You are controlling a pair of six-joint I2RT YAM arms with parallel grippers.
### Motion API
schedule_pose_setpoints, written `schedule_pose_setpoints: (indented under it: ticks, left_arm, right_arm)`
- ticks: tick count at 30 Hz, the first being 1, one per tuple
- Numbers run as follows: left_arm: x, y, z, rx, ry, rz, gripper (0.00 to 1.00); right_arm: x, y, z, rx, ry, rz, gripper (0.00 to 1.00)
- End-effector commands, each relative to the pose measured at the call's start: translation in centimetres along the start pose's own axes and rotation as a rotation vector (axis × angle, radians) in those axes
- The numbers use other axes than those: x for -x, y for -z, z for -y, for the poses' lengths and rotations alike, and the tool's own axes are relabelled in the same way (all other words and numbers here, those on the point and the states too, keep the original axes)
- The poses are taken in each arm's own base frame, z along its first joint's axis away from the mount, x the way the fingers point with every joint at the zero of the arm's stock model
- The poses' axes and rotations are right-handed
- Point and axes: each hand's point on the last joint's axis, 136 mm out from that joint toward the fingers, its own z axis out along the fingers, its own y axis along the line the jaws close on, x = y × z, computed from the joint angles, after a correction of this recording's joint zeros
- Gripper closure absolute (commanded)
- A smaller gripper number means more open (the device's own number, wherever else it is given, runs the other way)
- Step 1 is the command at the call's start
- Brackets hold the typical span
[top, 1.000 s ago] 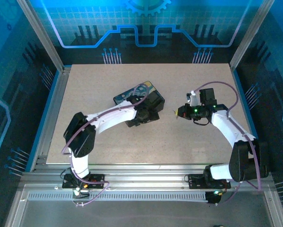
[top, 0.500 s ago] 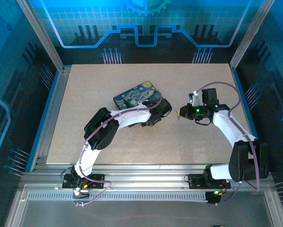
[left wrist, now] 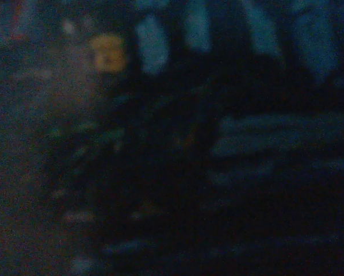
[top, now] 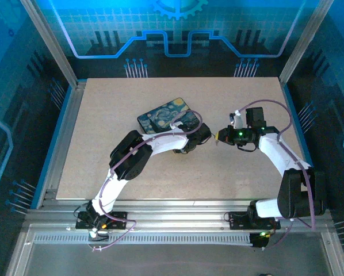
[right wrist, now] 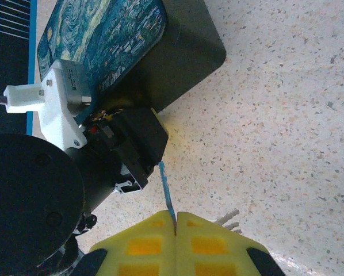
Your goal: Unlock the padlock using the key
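1. Key (right wrist: 167,187): clenched edge-on in your right gripper (right wrist: 176,218), just off the right corner of the box (right wrist: 103,34).
2. Your left gripper (top: 201,137) sits against that corner; clenched or released, you cannot tell.

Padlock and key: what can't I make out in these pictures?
- Padlock: in top external it is too small, and the left gripper covers that spot; in the right wrist view, that gripper's black body blocks it.
- Left gripper's jaws: clenched or released, not clear in either view.
- Left wrist view: dark and blurred; one yellow blob, unidentifiable.
- Key: edge-on between the shut right gripper's pads; teeth unreadable.
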Motion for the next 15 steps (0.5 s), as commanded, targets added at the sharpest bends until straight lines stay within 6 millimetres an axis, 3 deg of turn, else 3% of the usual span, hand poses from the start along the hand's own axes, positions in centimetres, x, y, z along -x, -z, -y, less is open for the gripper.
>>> schedule_pose_setpoints:
  ticks: [1, 7, 11, 15]
  left_arm:
    - [1.3, -0.3, -0.6, 0.048, -0.049, 0.083, 0.66]
    - [2.2, 0.7, 0.4, -0.021, -0.181, 0.105, 0.82]
    - [3.5, 3.5, 0.8, -0.073, -0.312, 0.1, 0.85]
    - [5.2, 6.9, -0.2, -0.076, -0.413, 0.088, 0.86]
  right_arm:
    - [0.2, 0.2, -0.2, 0.034, 0.013, 0.007, 1.0]
    - [0.1, 0.2, -0.4, 0.043, 0.014, 0.006, 1.0]
    - [-0.3, 0.2, -0.7, 0.034, 0.027, -0.001, 1.0]
    - [-0.8, -0.1, -1.1, 0.023, 0.036, -0.018, 1.0]
